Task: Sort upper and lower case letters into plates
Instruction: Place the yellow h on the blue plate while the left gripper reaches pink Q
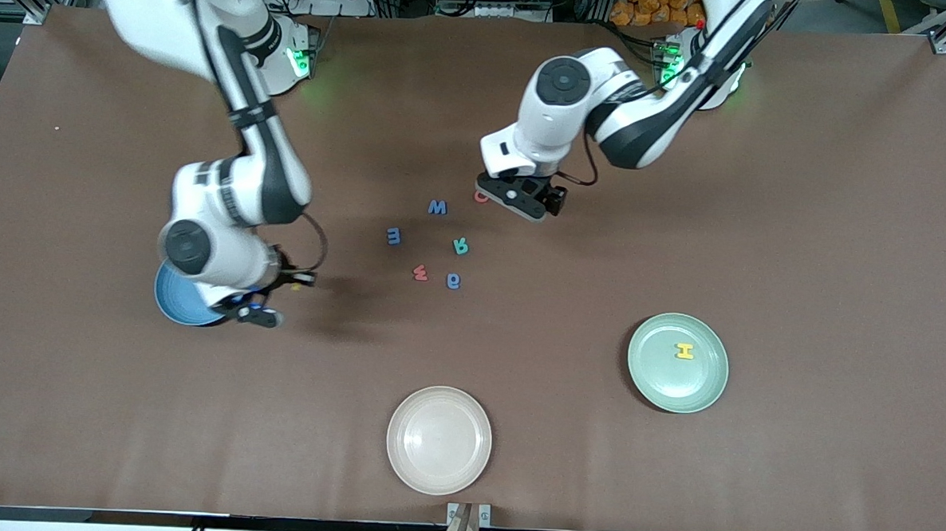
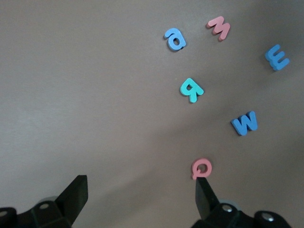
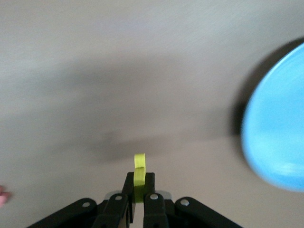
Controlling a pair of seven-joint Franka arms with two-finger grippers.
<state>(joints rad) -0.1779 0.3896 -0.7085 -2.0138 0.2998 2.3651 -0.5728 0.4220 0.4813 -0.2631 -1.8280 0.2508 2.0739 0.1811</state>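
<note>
Letters lie in a loose cluster mid-tabletop: a blue W (image 1: 437,207), blue E (image 1: 394,236), teal R (image 1: 461,246), red M (image 1: 420,273) and blue a (image 1: 454,281). The right tool (image 3: 136,202) has its fingers pressed together on a yellow letter (image 3: 139,173), held edge-on above bare tabletop (image 1: 684,187) just beside the blue plate (image 1: 176,304), which the right arm partly hides. The left tool (image 2: 140,190) is spread wide, high over a red Q (image 2: 202,167) at the cluster's edge nearest the bases. A yellow H (image 1: 684,351) lies in the green plate (image 1: 656,377) toward the left arm's end. A beige plate (image 1: 439,440) sits nearest the front camera.
</note>
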